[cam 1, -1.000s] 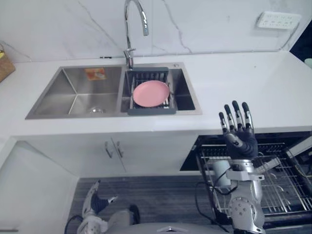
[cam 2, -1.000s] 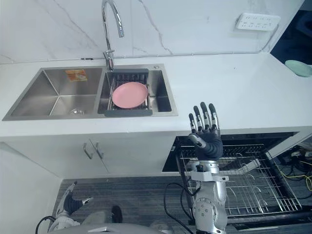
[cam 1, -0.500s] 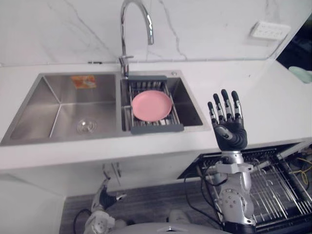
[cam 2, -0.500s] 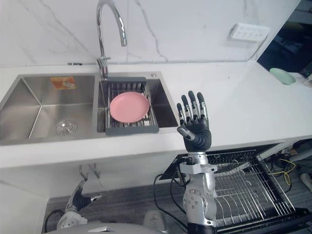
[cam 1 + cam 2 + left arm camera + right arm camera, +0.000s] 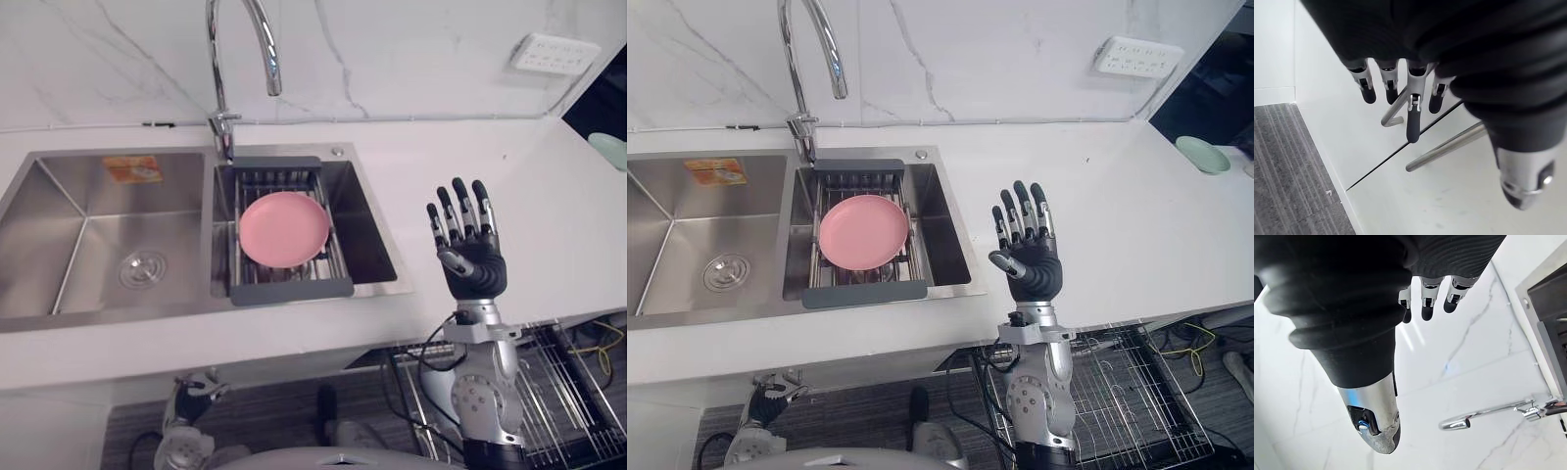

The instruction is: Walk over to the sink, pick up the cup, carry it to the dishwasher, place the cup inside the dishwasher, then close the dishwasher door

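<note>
Presently at the sink (image 5: 147,311), step in hand judged to be finding and taking the cup. Right hand (image 5: 468,262) is raised above the counter (image 5: 549,196) just right of the basins, fingers straight and spread, holding nothing. Left hand (image 5: 1413,125) hangs low before the cabinet handles (image 5: 1444,147), fingers loose and apart, also empty. Where the cup is, I cannot tell. The left basin is bare steel down to its drain (image 5: 143,268). The right basin carries a dark drain rack (image 5: 294,290) with a pink plate (image 5: 284,228) lying flat on it. The cup's shape, colour and handle side likewise can't be told. To do the step well: search before reaching, checking the basin wall beside the rack. Then bring the right hand down from above, clear of the faucet (image 5: 214,69) and off the plate. Close round the cup's body rather than its rim, since wet steel and glaze will likely be slippery. Below the counter edge the dishwasher rack (image 5: 1136,382) stands pulled out, so the carry looks short.
</note>
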`<state>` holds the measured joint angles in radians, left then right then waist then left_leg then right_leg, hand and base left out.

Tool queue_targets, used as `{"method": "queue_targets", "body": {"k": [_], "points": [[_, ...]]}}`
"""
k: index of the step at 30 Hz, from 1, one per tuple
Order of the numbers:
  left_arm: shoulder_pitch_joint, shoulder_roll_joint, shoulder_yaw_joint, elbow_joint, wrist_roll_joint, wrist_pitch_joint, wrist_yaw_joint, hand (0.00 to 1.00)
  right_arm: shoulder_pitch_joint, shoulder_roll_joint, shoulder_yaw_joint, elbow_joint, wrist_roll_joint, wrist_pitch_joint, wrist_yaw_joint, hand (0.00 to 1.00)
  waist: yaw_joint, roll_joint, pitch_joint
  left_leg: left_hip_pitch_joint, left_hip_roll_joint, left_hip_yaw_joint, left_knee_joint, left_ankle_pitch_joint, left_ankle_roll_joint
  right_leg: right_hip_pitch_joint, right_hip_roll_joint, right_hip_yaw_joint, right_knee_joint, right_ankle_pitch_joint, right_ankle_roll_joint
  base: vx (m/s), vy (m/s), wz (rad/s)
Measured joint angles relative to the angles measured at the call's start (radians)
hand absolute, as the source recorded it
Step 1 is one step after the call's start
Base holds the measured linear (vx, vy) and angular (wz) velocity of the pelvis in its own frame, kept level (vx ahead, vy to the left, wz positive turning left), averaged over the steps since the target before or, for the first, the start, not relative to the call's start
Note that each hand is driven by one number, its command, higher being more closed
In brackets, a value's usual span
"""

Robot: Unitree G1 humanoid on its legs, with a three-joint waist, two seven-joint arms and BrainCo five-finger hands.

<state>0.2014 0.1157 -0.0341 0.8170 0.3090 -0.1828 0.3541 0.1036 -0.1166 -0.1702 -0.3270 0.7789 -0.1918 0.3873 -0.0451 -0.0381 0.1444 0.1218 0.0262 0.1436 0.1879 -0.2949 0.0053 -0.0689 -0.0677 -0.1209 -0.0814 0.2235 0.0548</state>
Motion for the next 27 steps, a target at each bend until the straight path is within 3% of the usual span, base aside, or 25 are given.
{"method": "queue_targets", "body": {"k": [6, 9, 11, 16, 20, 21, 27], "points": [[-0.022, -0.016, 0.131, 0.101, -0.206, 0.035, -0.109, 0.0, -0.005, -0.007, -0.001, -0.057, -0.061, 0.039, -0.012, 0.0, 0.011, 0.001, 0.001, 0.002, 0.004, -0.015, -0.028, 0.021, -0.005, 0.004, -0.007, -0.034, -0.004, -0.004, -0.004, -0.01, -0.008, 0.14], [-0.02, -0.004, 0.181, 0.199, -0.299, 0.102, -0.169, 0.0, -0.006, -0.042, -0.001, -0.06, -0.225, 0.05, -0.045, 0.0, 0.013, 0.0, -0.002, 0.001, 0.005, -0.04, -0.071, 0.039, -0.02, 0.0, -0.012, -0.066, -0.007, -0.024, -0.011, 0.01, -0.02, 0.31], [-0.01, -0.007, 0.196, 0.239, -0.331, 0.147, -0.207, 0.0, -0.021, -0.084, 0.002, -0.068, -0.424, 0.051, -0.074, 0.0, 0.021, 0.002, -0.004, 0.003, 0.01, -0.053, -0.09, 0.058, -0.018, 0.001, -0.01, -0.081, -0.006, -0.021, -0.005, 0.06, -0.018, 0.23], [-0.008, -0.003, 0.211, 0.256, -0.344, 0.183, -0.228, 0.0, -0.096, -0.181, 0.061, -0.068, -0.821, 0.053, -0.116, 0.0, 0.03, 0.0, -0.019, 0.007, 0.014, -0.031, -0.09, 0.069, -0.024, 0.007, -0.012, -0.088, -0.003, -0.02, -0.006, 0.03, 0.005, 0.05], [-0.015, 0.003, 0.22, 0.255, -0.344, 0.188, -0.231, 0.0, -0.158, -0.241, 0.136, -0.067, -1.023, 0.071, -0.107, 0.0, 0.031, -0.007, -0.044, 0.018, 0.015, -0.031, -0.091, 0.07, -0.025, 0.023, -0.013, -0.093, -0.008, -0.02, -0.006, -0.04, 0.007, 0.06], [-0.015, 0.007, 0.23, 0.256, -0.342, 0.204, -0.231, 0.0, -0.198, -0.264, 0.177, -0.066, -1.15, 0.071, -0.104, 0.0, 0.033, -0.016, -0.055, 0.016, 0.016, -0.032, -0.094, 0.071, -0.025, 0.023, -0.013, -0.095, -0.008, -0.019, -0.006, -0.06, -0.01, 0.04], [-0.016, 0.009, 0.273, 0.26, -0.317, 0.238, -0.243, 0.0, -0.295, -0.318, 0.304, -0.007, -1.39, 0.089, -0.053, 0.0, 0.046, -0.031, -0.071, 0.003, 0.021, -0.037, -0.103, 0.08, -0.042, 0.014, -0.012, -0.108, -0.008, -0.022, -0.015, -0.05, -0.02, 0.08]]}}
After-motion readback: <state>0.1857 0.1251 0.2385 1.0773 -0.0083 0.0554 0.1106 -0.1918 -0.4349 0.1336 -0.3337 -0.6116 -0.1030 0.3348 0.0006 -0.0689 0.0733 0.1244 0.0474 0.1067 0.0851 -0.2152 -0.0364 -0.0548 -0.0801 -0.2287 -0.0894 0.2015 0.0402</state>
